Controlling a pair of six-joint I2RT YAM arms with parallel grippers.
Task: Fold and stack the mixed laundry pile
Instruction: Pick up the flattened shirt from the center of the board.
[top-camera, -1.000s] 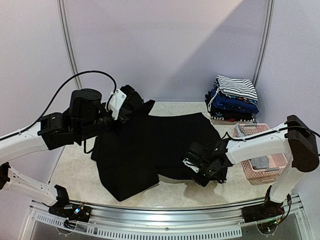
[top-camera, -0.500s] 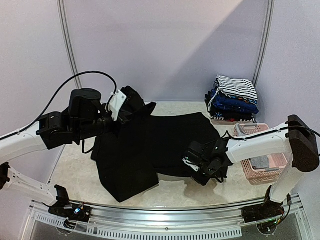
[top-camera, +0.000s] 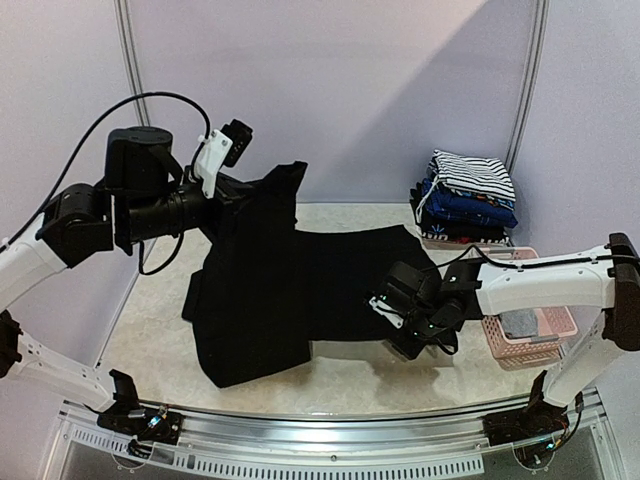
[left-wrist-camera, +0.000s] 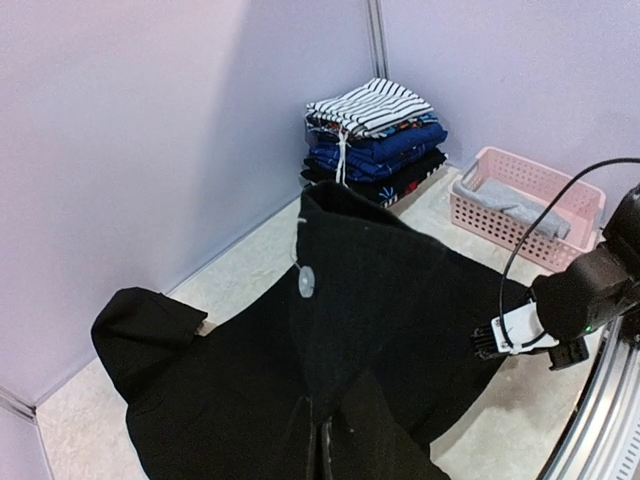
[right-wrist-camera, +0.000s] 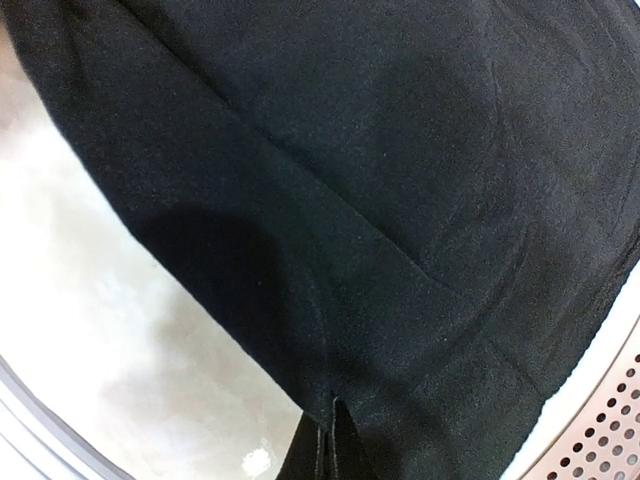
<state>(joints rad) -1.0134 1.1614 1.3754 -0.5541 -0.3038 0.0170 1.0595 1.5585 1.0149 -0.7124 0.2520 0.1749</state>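
The left gripper (left-wrist-camera: 322, 445) is closed on a fold of the black garment (left-wrist-camera: 380, 320); its two fingers meet with the cloth pinched between them. It holds this part raised above the bench (top-camera: 160, 340), near the back left, so that the cloth hangs down from it like a tent. A small white dot (left-wrist-camera: 306, 282) shows on the raised fold.

The right gripper (right-wrist-camera: 325, 440) is also clamped on the same black garment, at its edge on the near right side, low over the bench surface. The rest of the garment lies spread flat between the two arms.

Just beside the right arm stands the pink basket (top-camera: 530, 357), and a grey garment (left-wrist-camera: 515, 200) lies in it. Behind the basket, in the far right corner, there is a stack of folded clothes (top-camera: 465, 215), with a striped garment (top-camera: 472, 172) on its top.
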